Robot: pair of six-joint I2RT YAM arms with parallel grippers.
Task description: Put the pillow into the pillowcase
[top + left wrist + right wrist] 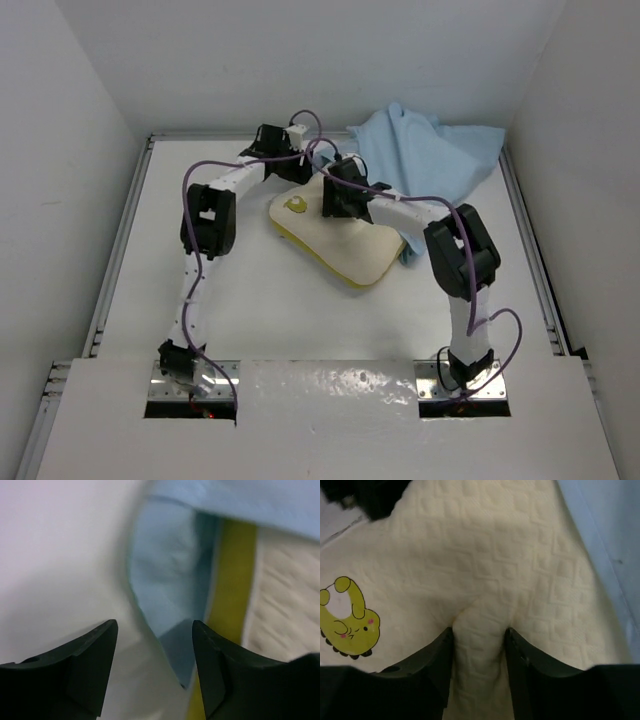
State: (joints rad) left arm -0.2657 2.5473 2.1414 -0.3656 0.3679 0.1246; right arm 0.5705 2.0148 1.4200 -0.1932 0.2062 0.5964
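Quilted fabric of the pillow (495, 555), lying against the pillowcase (425, 150), is pinched by the right gripper (479, 640). The left gripper (152, 630) is spread at the pillowcase edge. Slippage of the shallow fold is risked under pull.

No writing can be read anywhere (the pillow (520, 555) bears only a wordless yellow cartoon emblem (347, 617)).

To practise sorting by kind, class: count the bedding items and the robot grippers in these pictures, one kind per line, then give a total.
pillow: 1
pillowcase: 1
grippers: 2, the left gripper and the right gripper
total: 4
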